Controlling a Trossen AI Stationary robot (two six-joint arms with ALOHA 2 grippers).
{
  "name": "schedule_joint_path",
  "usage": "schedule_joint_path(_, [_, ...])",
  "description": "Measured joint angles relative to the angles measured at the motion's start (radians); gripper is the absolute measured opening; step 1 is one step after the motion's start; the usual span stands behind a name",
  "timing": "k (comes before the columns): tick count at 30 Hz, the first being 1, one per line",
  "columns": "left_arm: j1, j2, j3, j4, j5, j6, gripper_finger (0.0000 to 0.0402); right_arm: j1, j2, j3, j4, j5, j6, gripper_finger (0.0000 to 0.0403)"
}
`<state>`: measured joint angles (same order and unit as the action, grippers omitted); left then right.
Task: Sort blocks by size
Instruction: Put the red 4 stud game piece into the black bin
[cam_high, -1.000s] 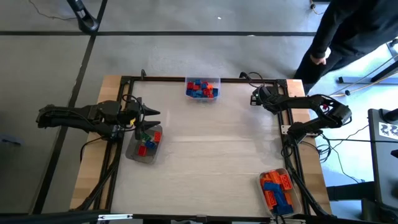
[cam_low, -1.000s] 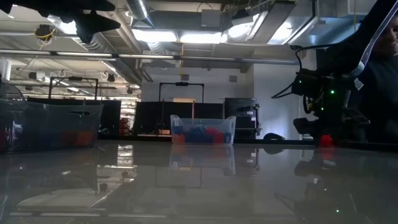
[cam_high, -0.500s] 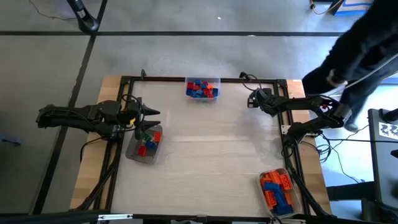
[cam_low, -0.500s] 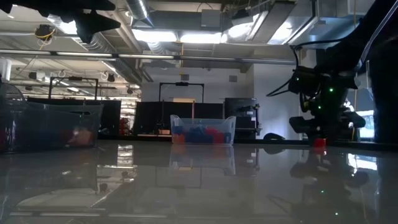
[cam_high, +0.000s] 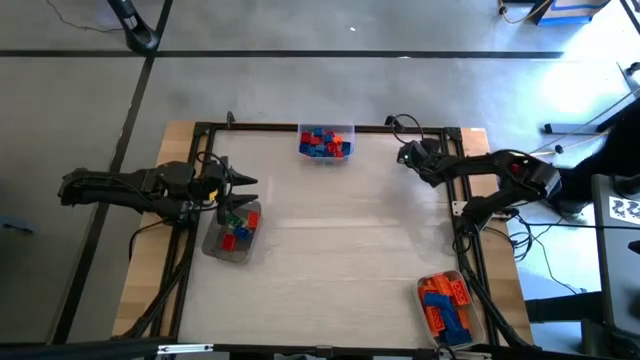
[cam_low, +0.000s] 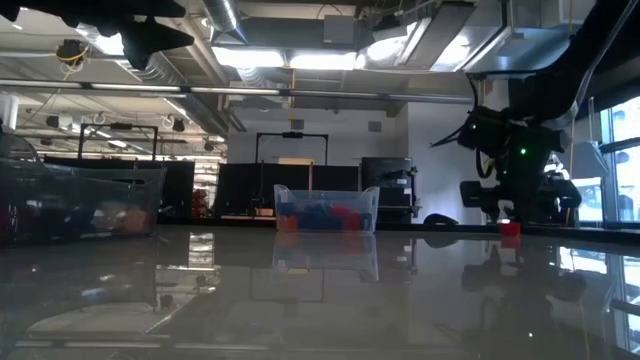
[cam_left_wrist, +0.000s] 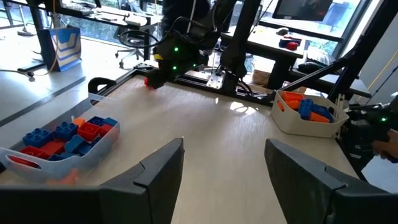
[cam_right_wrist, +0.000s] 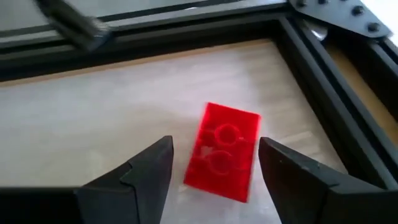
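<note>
High view: three clear trays on the desk (cam_high: 330, 240). Far tray (cam_high: 326, 142) at the far edge, middle, holds blue and red blocks (cam_high: 322, 141). Left tray (cam_high: 233, 232) has red blocks plus a bit of green. Near-right tray (cam_high: 452, 305) is packed with orange and some blue blocks. Left arm reaches in level from the left, left pincer (cam_high: 243, 191) spread, over the far end of the left tray. Right arm bends in from the right edge; right pincer (cam_high: 408, 155) sits at the far-right corner of the desk.

Low view: far tray (cam_low: 326, 209) mid-back with blue and red inside. Left tray (cam_low: 80, 201) at the left edge. Right pincer (cam_low: 510, 214) low, just above a red block (cam_low: 510, 228) on the desk.

Left wrist view: left pincer (cam_left_wrist: 224, 171) released, nothing between the fingers. Far tray (cam_left_wrist: 65, 143) and near-right tray (cam_left_wrist: 308, 112) both visible.

Right wrist view: right pincer (cam_right_wrist: 214, 171) released, fingers either side of the red block (cam_right_wrist: 222, 151), not touching it. Block lies flat, underside up, near the frame corner.
</note>
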<state>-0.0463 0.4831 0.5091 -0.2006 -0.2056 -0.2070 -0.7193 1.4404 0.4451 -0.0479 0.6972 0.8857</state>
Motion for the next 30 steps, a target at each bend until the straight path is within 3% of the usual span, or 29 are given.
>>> schedule_joint_path(7, [0.000, 0.000, 0.000, -0.002, 0.000, 0.000, 0.0214, -0.001, 0.085, 0.000, 0.011, 0.097, 0.077, 0.0237])
schedule_joint_path(13, [0.000, 0.000, 0.000, -0.001, 0.000, 0.005, 0.0214, 0.000, 0.094, 0.000, 0.021, 0.118, 0.077, 0.0233])
schedule_joint_path(21, [0.000, 0.000, 0.000, -0.001, 0.000, 0.005, 0.0214, 0.000, 0.094, 0.001, -0.002, 0.099, 0.079, 0.0140])
schedule_joint_path(30, [0.000, 0.000, 0.000, -0.001, 0.000, 0.005, 0.0214, 0.000, 0.093, 0.003, -0.001, 0.064, 0.061, 0.0151])
